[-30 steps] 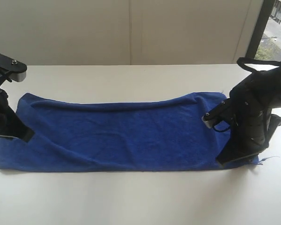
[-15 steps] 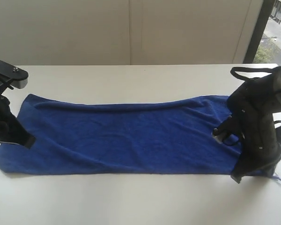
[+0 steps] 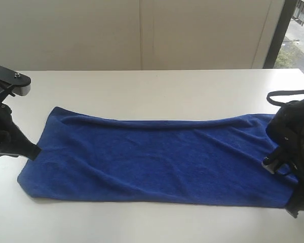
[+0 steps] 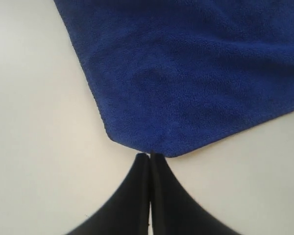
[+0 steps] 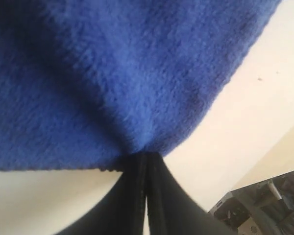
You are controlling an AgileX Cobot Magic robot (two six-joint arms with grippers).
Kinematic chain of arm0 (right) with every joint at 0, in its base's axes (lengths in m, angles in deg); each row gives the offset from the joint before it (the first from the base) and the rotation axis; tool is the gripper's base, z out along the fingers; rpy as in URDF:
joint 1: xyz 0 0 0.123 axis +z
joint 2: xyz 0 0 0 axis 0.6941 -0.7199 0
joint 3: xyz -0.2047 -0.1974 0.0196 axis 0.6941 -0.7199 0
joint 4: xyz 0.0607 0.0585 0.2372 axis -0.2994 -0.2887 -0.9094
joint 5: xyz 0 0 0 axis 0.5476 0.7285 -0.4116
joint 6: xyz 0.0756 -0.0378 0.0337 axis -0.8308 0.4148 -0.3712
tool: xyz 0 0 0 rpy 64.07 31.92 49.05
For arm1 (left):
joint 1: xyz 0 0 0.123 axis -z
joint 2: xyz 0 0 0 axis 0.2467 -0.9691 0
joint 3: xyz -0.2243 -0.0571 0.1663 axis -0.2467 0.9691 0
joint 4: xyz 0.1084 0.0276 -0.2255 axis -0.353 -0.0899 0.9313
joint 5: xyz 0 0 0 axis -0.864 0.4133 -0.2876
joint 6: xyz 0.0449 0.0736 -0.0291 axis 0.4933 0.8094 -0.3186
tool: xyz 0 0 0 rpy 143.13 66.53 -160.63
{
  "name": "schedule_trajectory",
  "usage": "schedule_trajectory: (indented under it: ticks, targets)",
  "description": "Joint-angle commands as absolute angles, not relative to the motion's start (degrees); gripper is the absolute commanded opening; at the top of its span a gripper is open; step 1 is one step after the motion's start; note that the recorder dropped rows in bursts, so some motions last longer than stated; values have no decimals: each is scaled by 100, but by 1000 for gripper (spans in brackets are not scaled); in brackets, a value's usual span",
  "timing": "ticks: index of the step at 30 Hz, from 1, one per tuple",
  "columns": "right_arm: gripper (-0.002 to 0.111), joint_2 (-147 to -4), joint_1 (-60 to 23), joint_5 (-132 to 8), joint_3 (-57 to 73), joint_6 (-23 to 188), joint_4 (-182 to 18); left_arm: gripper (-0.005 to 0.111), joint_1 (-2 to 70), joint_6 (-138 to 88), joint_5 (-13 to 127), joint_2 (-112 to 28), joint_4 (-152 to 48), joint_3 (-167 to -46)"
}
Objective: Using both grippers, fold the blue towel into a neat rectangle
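**While the Towel Lies Flat, Both Tools Sit Closed at Its Ends**

Where the pale, smooth surface [image 3: 142, 86] runs across the exterior view, the deep royal-blue terry towel [image 3: 157, 157] lies spread on it as one long band reaching from side to side, with soft creases near its far edge. At the left end, the black, narrow-fingered left tool [image 3: 35, 151] has its fingers [image 4: 134, 196] pressed together. Their tips hover well above the table, clear of the cloth. At the right end, the black right tool [image 3: 293, 210] is clamped on the towel, whose pile bunches into the closed fingers [image 5: 130, 196]. A black cable [image 3: 289, 93] loops above that wrist.
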State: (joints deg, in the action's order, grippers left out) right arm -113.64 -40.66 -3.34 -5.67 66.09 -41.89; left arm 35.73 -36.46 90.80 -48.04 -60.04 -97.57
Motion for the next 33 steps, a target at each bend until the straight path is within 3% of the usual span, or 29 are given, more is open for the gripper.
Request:
schedule_trajectory:
  ticks: [1,8,18,26,30,33]
  targets:
    - [0,-10955,-4100,-361,-527,6090,-3810,0,3553,-3690,9181,-4736,-5892,-9716]
    - [0,-9684,-3883,-1022,-174,6604,-4934,0,3553,-3690,9125,-4746,-5823,-9706]
    - [0,-9195,-2042,-3276,-111,13135,-11770,0,3540,-5483,9008,-4695,-6968,-9521]
    - [0,-10090,-1591,-2604,1070,13177,-12075,0,3472,-6146,7751,-4011,-6961,-8151]
    - [0,-10545,-1425,-2295,1652,13282,-12075,0,2861,-7455,5558,-3449,-6881,-7403]
    - [4,-10768,-1177,-2245,1898,13374,-12075,0,2426,-7962,5119,-3194,-6894,-7069]
